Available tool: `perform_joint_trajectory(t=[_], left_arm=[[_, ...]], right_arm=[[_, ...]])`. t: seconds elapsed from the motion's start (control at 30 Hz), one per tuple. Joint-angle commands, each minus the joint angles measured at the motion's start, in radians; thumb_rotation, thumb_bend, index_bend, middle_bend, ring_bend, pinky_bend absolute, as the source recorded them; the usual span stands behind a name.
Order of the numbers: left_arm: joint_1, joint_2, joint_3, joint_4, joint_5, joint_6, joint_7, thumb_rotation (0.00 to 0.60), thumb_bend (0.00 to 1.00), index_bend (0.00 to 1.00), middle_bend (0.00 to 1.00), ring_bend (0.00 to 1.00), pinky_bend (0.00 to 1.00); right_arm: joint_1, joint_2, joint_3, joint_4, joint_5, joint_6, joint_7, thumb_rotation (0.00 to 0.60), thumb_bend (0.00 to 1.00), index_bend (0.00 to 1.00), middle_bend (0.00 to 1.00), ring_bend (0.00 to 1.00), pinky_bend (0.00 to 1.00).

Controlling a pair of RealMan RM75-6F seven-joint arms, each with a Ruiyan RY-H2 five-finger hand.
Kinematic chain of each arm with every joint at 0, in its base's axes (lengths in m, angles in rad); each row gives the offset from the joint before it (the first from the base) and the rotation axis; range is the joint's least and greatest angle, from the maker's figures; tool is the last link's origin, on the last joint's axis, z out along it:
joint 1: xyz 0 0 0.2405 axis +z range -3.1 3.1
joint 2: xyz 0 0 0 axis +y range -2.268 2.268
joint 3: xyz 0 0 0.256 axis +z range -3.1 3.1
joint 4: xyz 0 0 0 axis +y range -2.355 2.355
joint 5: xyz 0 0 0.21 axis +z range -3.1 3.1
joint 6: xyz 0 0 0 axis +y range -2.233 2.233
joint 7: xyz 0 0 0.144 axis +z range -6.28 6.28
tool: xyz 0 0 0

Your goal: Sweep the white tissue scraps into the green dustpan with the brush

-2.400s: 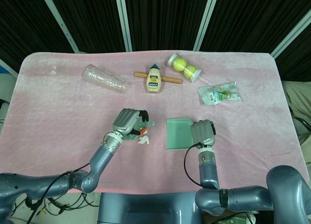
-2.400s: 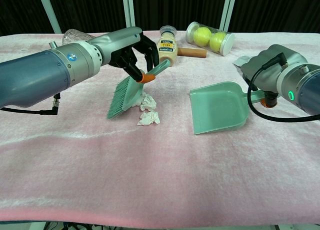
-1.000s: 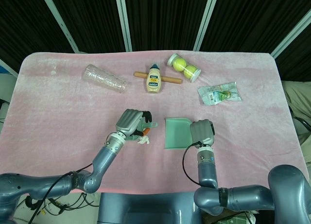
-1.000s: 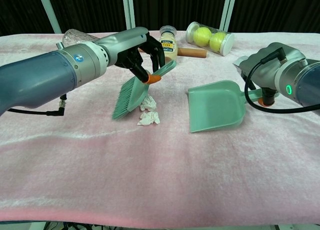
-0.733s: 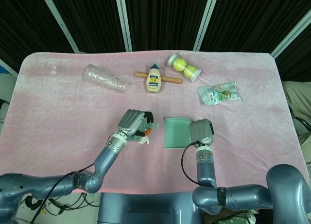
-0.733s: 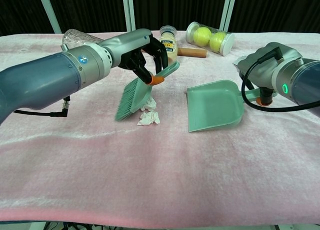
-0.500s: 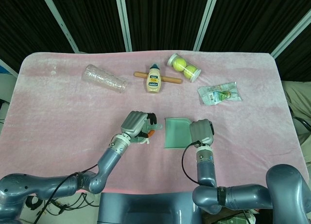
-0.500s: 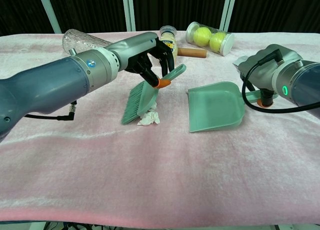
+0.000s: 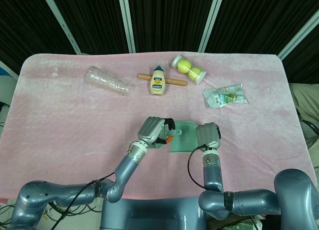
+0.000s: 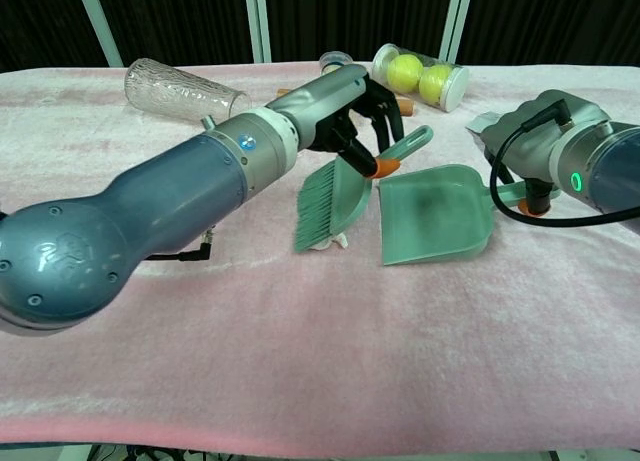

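- The sweeping stroke looks to be in hand: the left hand (image 10: pixel 352 111) is closed around the handle of the brush (image 10: pixel 330 199), whose bristles rest on the pink cloth (image 10: pixel 300 361) just beside the open lip of the green dustpan (image 10: pixel 435 213).
- Only a small bit of white tissue scrap (image 10: pixel 335 242) shows, peeking out under the bristle tips, close to the dustpan's front edge but apart from it. Whether more scraps lie hidden behind the brush cannot be told.
- The right hand (image 10: pixel 535 136) is at the dustpan's handle on the far right; it seems to be holding the pan in place, though the grip itself is mostly hidden behind the hand.
- In the head view the left hand (image 9: pixel 153 131) covers much of the brush and hides the scraps; the dustpan (image 9: pixel 187 140) sits between the two hands.
- The dustpan appears to hold nothing yet; its floor shows only a dull shadow.
- The next move, by my judgement, calls for a short push of the bristles rightward over the lip, kept low so the scrap does not slip underneath.
- A clear tube (image 10: pixel 420 77) at the back holds two yellow balls; a clear glass (image 10: pixel 185 86) lies on its side, with nothing in it that I can see.
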Motion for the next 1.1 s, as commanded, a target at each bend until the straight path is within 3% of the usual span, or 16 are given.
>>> perform_joint_trajectory(t=[0.03, 0.33, 0.63, 0.87, 1.1], left_arm=[[-0.025, -0.031, -0.022, 0.025, 0.032, 0.008, -0.028, 0.600, 0.45, 0.66, 0.71, 0.89, 0.99], [-0.054, -0.073, -0.051, 0.040, 0.066, 0.011, -0.066, 0.600, 0.45, 0.66, 0.71, 0.89, 0.99], [-0.033, -0.010, -0.084, -0.027, 0.090, 0.031, -0.096, 0.600, 0.45, 0.66, 0.71, 0.89, 0.99], [0.009, 0.073, -0.050, -0.049, 0.069, 0.001, -0.076, 0.600, 0.45, 0.66, 0.71, 0.89, 0.99], [0.022, 0.069, -0.019, -0.010, 0.056, -0.020, -0.085, 0.600, 0.45, 0.66, 0.71, 0.89, 0.99]], right_arm=[[-0.001, 0.001, 0.000, -0.003, 0.000, 0.001, 0.002, 0.600, 0.45, 0.74, 0.68, 0.72, 0.75], [0.001, 0.004, -0.001, -0.015, -0.004, 0.011, 0.005, 0.600, 0.45, 0.74, 0.68, 0.72, 0.75], [-0.001, 0.003, -0.006, -0.018, -0.003, 0.016, 0.006, 0.600, 0.45, 0.74, 0.68, 0.72, 0.75], [0.002, -0.008, -0.009, -0.014, -0.002, 0.017, 0.003, 0.600, 0.45, 0.74, 0.68, 0.72, 0.75], [0.007, -0.011, -0.003, -0.005, 0.002, 0.017, -0.002, 0.600, 0.45, 0.74, 0.68, 0.72, 0.75]])
